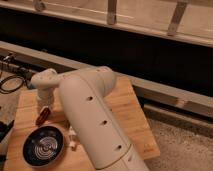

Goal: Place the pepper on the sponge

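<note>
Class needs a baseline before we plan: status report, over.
Gripper low over wooden table, left side, directly above pepper. Dark plate just beside pepper. Sponge not visible; arm blocks view.

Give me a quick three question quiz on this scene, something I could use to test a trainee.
1. True or false: as the camera sees it, the gripper is over the right half of the pale wooden table.
2. Which thing is nearest the gripper? A) a slender dark-red glossy pepper B) a green mug C) a yellow banana
3. Fill in: the round dark plate with concentric rings sits near the table's front ____ corner, as the camera sees it.

Key: 1 false, the gripper is over the left part of the table, right by the pepper. 2 A. 3 left.
</note>
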Controlling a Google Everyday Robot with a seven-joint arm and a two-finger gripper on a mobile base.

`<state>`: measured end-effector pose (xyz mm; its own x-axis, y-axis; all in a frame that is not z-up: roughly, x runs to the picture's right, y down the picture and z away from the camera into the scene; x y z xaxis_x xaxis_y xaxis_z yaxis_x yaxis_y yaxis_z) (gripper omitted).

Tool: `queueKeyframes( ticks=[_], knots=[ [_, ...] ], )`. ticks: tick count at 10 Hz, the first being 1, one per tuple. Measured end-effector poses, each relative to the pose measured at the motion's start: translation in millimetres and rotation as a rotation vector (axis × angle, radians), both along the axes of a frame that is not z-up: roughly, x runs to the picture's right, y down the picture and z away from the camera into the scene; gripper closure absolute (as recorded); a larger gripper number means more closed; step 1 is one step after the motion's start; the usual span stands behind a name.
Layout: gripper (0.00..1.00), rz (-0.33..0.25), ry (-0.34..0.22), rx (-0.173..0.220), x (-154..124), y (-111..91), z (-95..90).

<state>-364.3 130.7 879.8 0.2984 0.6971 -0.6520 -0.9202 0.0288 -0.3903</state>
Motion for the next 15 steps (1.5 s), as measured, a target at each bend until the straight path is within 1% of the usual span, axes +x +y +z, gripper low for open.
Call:
queueKeyframes(
  ticks=[1, 2, 4, 6, 7, 8, 9, 11, 12, 13, 15],
  knots=[
    [0.74, -0.035, 0.03, -0.002, -2, 1, -1.1],
    [0.81, -0.058, 0.046, -0.008, -4, 3, -1.6],
    [0.82, -0.051, 0.044, -0.018, 3, 1, 1.3],
    [0.82, -0.045, 0.016, -0.027, 0, 4, -0.1],
    [0.82, -0.028, -0.003, -0.024, 1, 4, -0.7],
    [0.82, 0.016, -0.049, -0.01, 3, 2, -2.6],
    [0.82, 0.072, -0.091, 0.033, 9, -8, -8.8],
    [0.82, 0.122, -0.121, 0.099, 10, -23, -28.0],
    [0.82, 0.148, -0.132, 0.149, 12, -37, -42.2],
    [0.82, 0.167, -0.134, 0.194, 17, -51, -52.5],
    [0.82, 0.189, -0.131, 0.273, 19, -71, -71.2]
  ],
)
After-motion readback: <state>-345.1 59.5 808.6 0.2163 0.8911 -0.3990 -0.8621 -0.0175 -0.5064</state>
